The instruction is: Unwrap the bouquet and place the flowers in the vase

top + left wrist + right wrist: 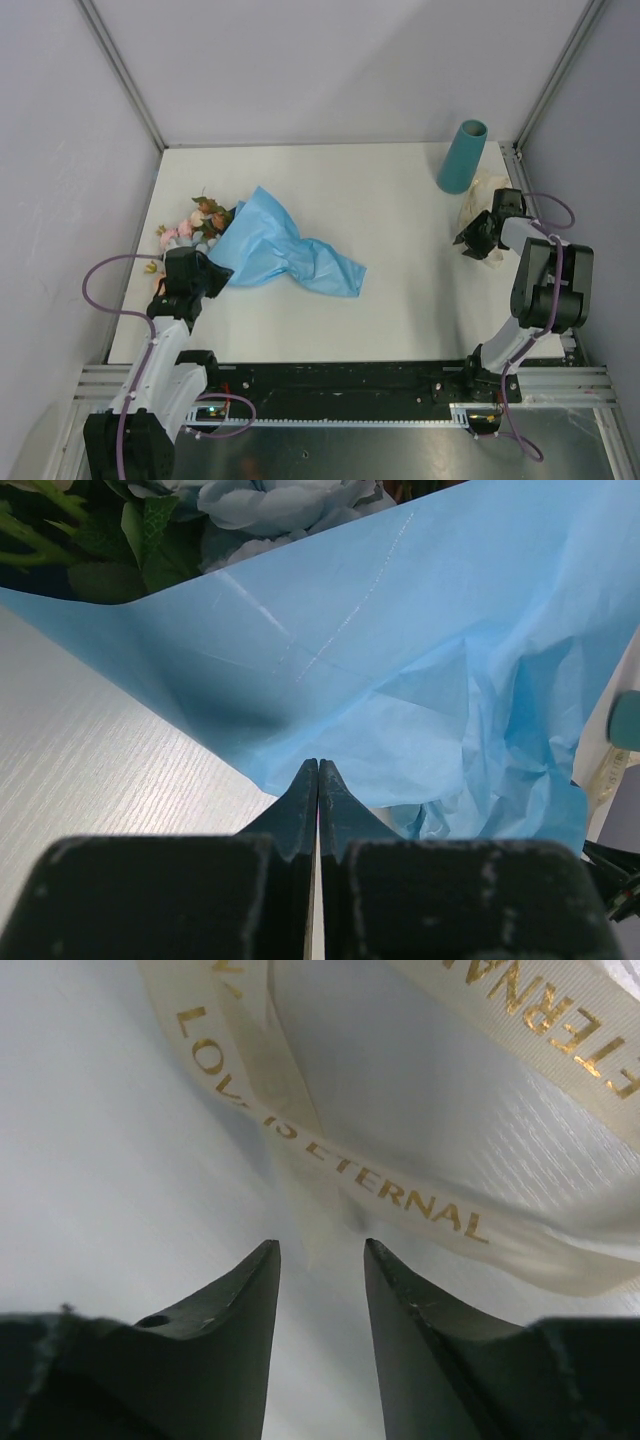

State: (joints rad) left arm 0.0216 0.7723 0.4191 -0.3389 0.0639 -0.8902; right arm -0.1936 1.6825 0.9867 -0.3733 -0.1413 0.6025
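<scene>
On the white counter (400,220), a cream printed ribbon (400,1195) lies loose under the parted jaws of the right gripper (320,1250), while pink-and-rust artificial flowers (195,225) are still wrapped in light-blue tissue paper (280,250) beside the closed jaws of the left gripper (318,770), and the tall teal vase (461,157) stands flowerless far right.

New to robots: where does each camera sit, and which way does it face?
Top: above, behind, looking down on table, bouquet, vase; left arm, right arm show.
Left wrist: on left arm, facing blue paper; shut left gripper shows.
Right wrist: on right arm, facing ribbon; open right gripper shows.
Shared: top and left wrist see the paper.
</scene>
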